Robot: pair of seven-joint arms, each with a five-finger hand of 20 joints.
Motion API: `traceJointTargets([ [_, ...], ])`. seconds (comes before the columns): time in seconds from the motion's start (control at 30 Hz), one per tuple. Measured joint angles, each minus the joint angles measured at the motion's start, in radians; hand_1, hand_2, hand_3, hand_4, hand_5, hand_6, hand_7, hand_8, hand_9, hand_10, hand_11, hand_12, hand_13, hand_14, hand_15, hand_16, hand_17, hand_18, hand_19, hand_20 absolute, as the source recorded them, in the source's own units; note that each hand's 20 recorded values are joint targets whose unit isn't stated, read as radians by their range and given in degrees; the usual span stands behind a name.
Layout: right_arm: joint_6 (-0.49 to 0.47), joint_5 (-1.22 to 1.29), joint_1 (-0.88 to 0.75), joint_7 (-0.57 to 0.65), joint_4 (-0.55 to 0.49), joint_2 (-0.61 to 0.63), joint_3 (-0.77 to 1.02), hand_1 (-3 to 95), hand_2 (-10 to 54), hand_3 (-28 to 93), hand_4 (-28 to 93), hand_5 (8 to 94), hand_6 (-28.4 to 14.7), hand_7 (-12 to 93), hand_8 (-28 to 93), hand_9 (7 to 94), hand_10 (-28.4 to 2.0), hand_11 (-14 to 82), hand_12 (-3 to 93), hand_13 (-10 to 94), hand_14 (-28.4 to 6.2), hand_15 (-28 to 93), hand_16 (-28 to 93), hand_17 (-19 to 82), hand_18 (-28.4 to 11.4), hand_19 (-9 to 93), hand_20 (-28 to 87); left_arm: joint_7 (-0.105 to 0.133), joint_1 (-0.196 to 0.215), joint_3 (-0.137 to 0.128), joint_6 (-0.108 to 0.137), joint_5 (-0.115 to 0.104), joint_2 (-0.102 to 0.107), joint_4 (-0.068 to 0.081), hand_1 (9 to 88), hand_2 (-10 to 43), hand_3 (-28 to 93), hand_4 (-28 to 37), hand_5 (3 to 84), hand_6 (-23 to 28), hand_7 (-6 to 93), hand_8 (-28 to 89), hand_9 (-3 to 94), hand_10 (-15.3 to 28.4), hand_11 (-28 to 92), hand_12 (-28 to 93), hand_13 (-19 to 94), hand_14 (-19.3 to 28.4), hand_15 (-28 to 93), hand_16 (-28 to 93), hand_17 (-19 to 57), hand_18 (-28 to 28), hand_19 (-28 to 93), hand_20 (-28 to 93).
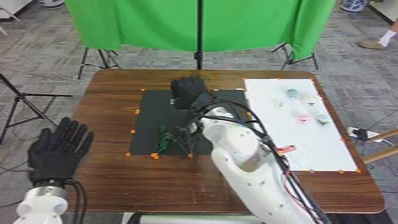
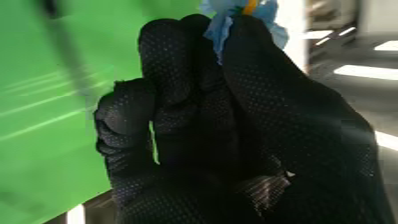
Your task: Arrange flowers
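My right hand (image 1: 187,92) is over the far part of the black mat (image 1: 149,107). In the right wrist view, the thumb and fingers of that hand (image 2: 200,110) pinch a blue flower (image 2: 278,34) with a yellow centre between their tips. Dark green stems (image 1: 164,137) lie on the near part of the mat. Several small flowers rest on the white board, among them a bluish one (image 1: 291,93) and a pink one (image 1: 303,118). At the table's left edge, my left hand (image 1: 59,152) has its fingers straight and spread, apart from the flowers.
The white board (image 1: 329,150) covers the right side of the brown table (image 1: 107,107). Orange markers dot the borders of the mat and board. A green cloth (image 1: 147,25) hangs behind the table.
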Motion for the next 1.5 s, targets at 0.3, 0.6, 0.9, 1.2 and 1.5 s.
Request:
traceJointTargets([
  [0.3, -0.005, -0.181, 0.019, -0.089, 0.153, -0.137, -0.071, 64.0, -9.5, 74, -28, 68.4, 0.2, 47, 13, 79.1, -11.3, 15.5, 47.0, 69, -6.5, 46, 43, 38, -21.5, 89, 38, 0.004, -0.059, 0.037, 0.002, 0.0, 0.039, 0.021, 30.2, 19.1, 73, -28.2, 47.9, 8.7, 15.6, -10, 40.3, 14.6, 22, 12, 31, 14.8, 43, -6, -3.6, 14.1, 35, 19],
  [0.6, -0.007, -0.23, -0.01, -0.049, 0.176, -0.147, -0.105, 63.7, -9.5, 74, -28, 67.8, 0.1, 48, 13, 78.8, -11.4, 15.8, 46.7, 69, -6.6, 46, 43, 38, -21.9, 89, 38, 0.006, -0.06, 0.042, 0.001, 0.002, 0.054, 0.016, 30.2, 19.0, 73, -28.2, 47.9, 8.7, 15.6, -10, 40.4, 14.6, 22, 12, 31, 14.8, 43, -6, -3.7, 14.1, 35, 19],
  [0.9, -0.009, -0.229, -0.033, -0.051, 0.182, -0.161, -0.104, 66.6, -9.5, 72, -28, 66.5, 0.0, 46, 12, 77.3, -11.2, 14.7, 45.5, 68, -6.4, 46, 43, 37, -21.7, 87, 38, 0.01, -0.06, 0.046, 0.003, -0.001, 0.056, 0.015, 32.0, 18.0, 74, -27.5, 48.6, 8.7, 16.3, -10, 41.1, 14.5, 22, 12, 31, 14.6, 43, -6, -3.6, 14.1, 35, 19],
  [1.2, -0.036, -0.229, -0.041, -0.036, 0.193, -0.169, -0.101, 66.4, -9.5, 72, -28, 65.5, -1.8, 38, 8, 75.5, -11.6, 11.7, 42.0, 66, -6.7, 45, 43, 36, -22.2, 86, 38, 0.028, -0.061, 0.05, 0.006, -0.007, 0.058, 0.01, 31.5, 17.9, 74, -27.7, 48.6, 8.7, 16.5, -10, 41.2, 14.6, 23, 12, 31, 14.7, 43, -6, -3.6, 14.0, 35, 19],
  [1.5, -0.048, -0.229, -0.041, 0.027, 0.186, -0.165, -0.114, 64.4, -9.5, 74, -28, 65.2, -2.4, 25, -12, 71.7, -13.8, 14.6, 34.9, 64, -8.2, 47, 41, 35, -23.5, 87, 38, 0.029, -0.061, 0.05, 0.006, -0.008, 0.058, 0.009, 32.8, 16.0, 74, -27.6, 48.5, 8.7, 16.5, -10, 41.1, 14.5, 23, 12, 31, 14.6, 43, -6, -3.5, 14.0, 35, 19],
])
